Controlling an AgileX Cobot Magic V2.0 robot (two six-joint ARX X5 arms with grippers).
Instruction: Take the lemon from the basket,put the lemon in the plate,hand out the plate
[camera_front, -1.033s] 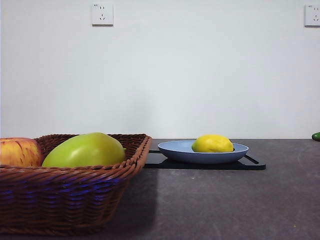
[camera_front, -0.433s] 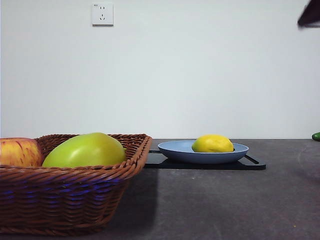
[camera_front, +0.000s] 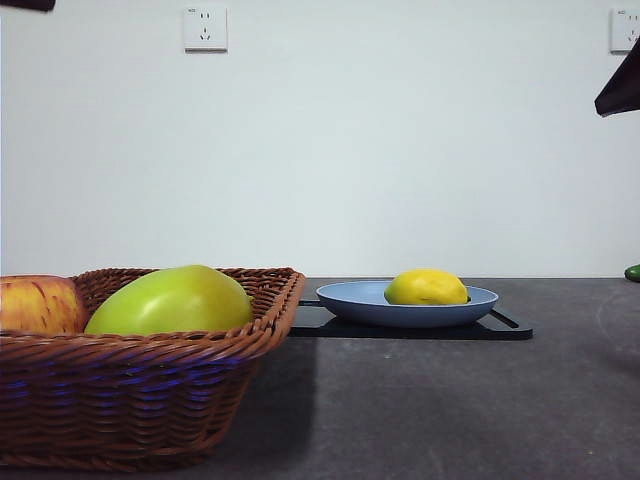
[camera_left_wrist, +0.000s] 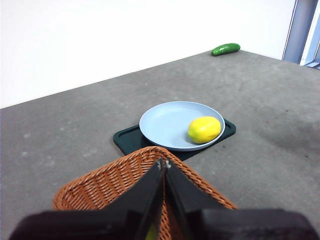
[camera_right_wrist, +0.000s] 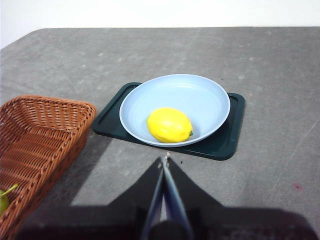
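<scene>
The yellow lemon (camera_front: 426, 287) lies in the light-blue plate (camera_front: 350, 301), which rests on a flat black tray (camera_front: 505, 328). To its left stands the brown wicker basket (camera_front: 130, 395). My left gripper (camera_left_wrist: 164, 165) hangs shut above the basket (camera_left_wrist: 120, 182), well short of the plate (camera_left_wrist: 160, 120) and lemon (camera_left_wrist: 204, 129). My right gripper (camera_right_wrist: 164, 160) is shut and empty, hovering above the table just in front of the plate (camera_right_wrist: 200, 97) and lemon (camera_right_wrist: 170, 124). In the front view it shows only as a dark tip (camera_front: 622, 90) at the upper right.
In the basket lie a large yellow-green fruit (camera_front: 170, 300) and a red-yellow apple (camera_front: 38, 303). A green cucumber (camera_left_wrist: 225, 48) lies far back near the table's edge, also at the right edge (camera_front: 632, 272) of the front view. The basket's corner (camera_right_wrist: 40, 130) stands left of the tray (camera_right_wrist: 225, 140).
A dark arm tip has come further down into the front view's upper right corner, and another dark tip now shows at the top left. Lemon, plate and basket have not moved.
</scene>
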